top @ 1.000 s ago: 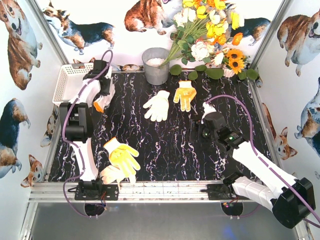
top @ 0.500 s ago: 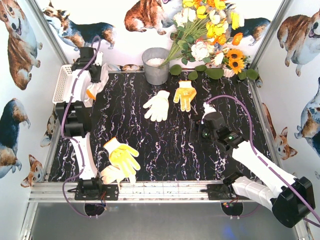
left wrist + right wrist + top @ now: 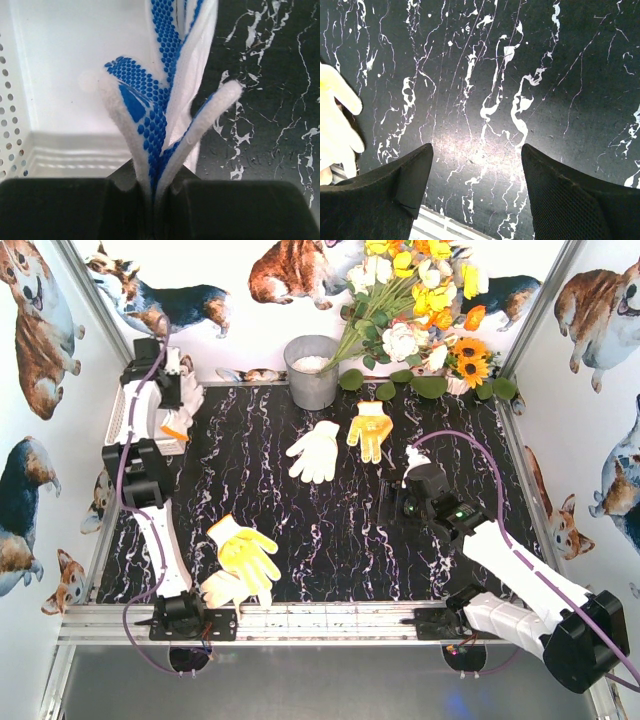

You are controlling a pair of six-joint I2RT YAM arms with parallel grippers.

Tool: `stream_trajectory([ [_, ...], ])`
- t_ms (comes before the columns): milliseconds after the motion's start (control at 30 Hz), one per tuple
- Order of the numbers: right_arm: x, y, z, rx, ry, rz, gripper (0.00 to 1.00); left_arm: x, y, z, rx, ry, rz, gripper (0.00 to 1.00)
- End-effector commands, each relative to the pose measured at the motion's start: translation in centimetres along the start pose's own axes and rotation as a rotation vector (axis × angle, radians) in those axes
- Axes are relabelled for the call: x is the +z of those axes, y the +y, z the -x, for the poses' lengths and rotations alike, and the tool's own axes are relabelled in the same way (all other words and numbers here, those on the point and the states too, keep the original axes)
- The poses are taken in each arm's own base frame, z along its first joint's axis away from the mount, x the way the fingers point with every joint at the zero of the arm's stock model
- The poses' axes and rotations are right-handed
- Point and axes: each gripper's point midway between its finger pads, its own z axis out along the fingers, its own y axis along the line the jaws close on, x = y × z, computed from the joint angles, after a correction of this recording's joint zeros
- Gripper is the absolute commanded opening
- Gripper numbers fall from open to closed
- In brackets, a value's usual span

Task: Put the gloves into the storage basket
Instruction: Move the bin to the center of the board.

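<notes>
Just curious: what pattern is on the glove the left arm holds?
The glove is white knit with blue dots; the left wrist view shows it best.

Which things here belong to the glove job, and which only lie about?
Job: blue-dotted glove in left claw; middle white glove; far yellow glove; near yellow glove; near white glove; storage basket.
Lying about: grey bucket; flowers.

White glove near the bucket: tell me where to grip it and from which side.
Probably the cuff, its far end, taken straight from above. The white glove lies flat on the table, fingers spread toward the near edge, so no side offers an edge.
</notes>
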Motion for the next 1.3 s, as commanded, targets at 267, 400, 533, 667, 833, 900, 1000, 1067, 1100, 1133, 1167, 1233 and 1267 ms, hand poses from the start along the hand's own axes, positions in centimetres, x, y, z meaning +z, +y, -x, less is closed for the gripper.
stream_trajectory([
  [267,-0.1,1.0,1.5,0.012,-0.048,0.039,0.73,-1.7,2.7,2.6,-0.128,-0.124,0.008,0.0],
  [400,-0.1,0.9,1.4,0.014,-0.046,0.036,0.73,-2.3,3.8,3.0,-0.184,-0.145,-0.005,0.0],
  [533,-0.1,1.0,1.4,0.019,-0.045,0.041,0.73,-3.1,4.8,3.7,-0.206,-0.172,0.02,0.0],
  [667,0.0,1.2,1.4,0.025,-0.043,0.048,0.73,-3.2,6.2,3.6,-0.231,-0.173,0.042,0.0],
  [833,0.1,1.3,1.4,0.027,-0.042,0.051,0.72,-2.8,7.1,2.9,-0.261,-0.152,0.036,0.0],
  [900,0.1,1.3,1.4,0.029,-0.04,0.055,0.72,-2.7,7.4,2.9,-0.277,-0.156,0.036,0.0],
  [1000,0.1,1.4,1.4,0.031,-0.041,0.059,0.72,-2.2,7.9,2.5,-0.304,-0.135,0.037,0.0],
  [1067,0.1,1.5,1.5,0.033,-0.043,0.061,0.72,-1.8,8.2,2.3,-0.315,-0.122,0.036,0.0],
  [1100,0.1,1.5,1.5,0.033,-0.043,0.061,0.72,-1.5,8.3,2.0,-0.317,-0.111,0.039,0.0],
  [1133,0.1,1.5,1.5,0.033,-0.042,0.061,0.72,-1.3,8.5,1.7,-0.316,-0.1,0.047,0.0],
  [1167,0.1,1.5,1.5,0.032,-0.043,0.062,0.72,-1.1,8.8,1.4,-0.317,-0.089,0.06,0.0],
  [1233,0.0,1.5,1.5,0.032,-0.045,0.063,0.72,-0.6,8.9,0.6,-0.318,-0.067,0.053,0.0],
  [1267,0.1,1.5,1.5,0.031,-0.046,0.063,0.72,-0.4,8.8,0.4,-0.323,-0.062,0.037,0.0],
])
